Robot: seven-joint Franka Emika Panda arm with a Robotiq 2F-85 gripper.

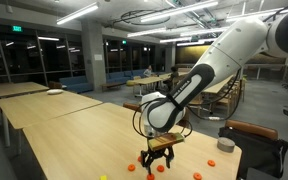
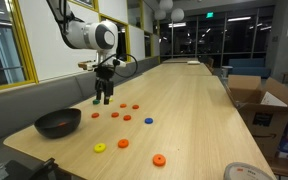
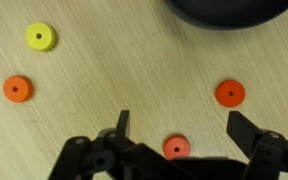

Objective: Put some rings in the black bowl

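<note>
We are looking at a long pale wooden table [image 2: 199, 105], which is showing in both exterior views. Open brown cardboard boxes [image 2: 252, 100] are sitting just beside its edge in an exterior view. A white round dish [image 1: 54, 92] is lying on a farther wooden table [image 1: 44, 104].

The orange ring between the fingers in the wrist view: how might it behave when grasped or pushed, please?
Lying flat on its face, the orange ring probably slides rather than rolls on the smooth wooden table. It looks small and solid, so likely light and stiff. Sitting low, it gives the open fingers little edge and may slip.
</note>
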